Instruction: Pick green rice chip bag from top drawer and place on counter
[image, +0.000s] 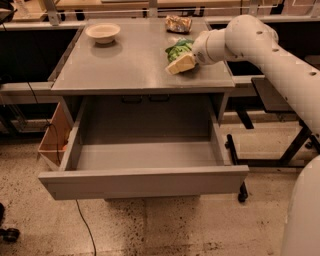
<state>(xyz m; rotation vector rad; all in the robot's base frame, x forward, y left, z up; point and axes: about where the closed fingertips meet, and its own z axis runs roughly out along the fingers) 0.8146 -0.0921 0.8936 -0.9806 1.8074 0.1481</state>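
Observation:
The green rice chip bag (177, 49) lies on the right part of the counter (130, 65), near its right edge. My gripper (180, 63) is at the bag's near side, touching or just over it, and hides the bag's front part. My white arm (260, 45) reaches in from the right. The top drawer (145, 181) is pulled fully out below the counter, and its inside shows nothing in it.
A brownish-gold snack bag (178, 24) lies at the counter's back edge. A pale bowl (102, 32) sits at the back left. A cardboard box (52, 140) stands left of the drawer. A black side table (272, 95) is at the right, under my arm.

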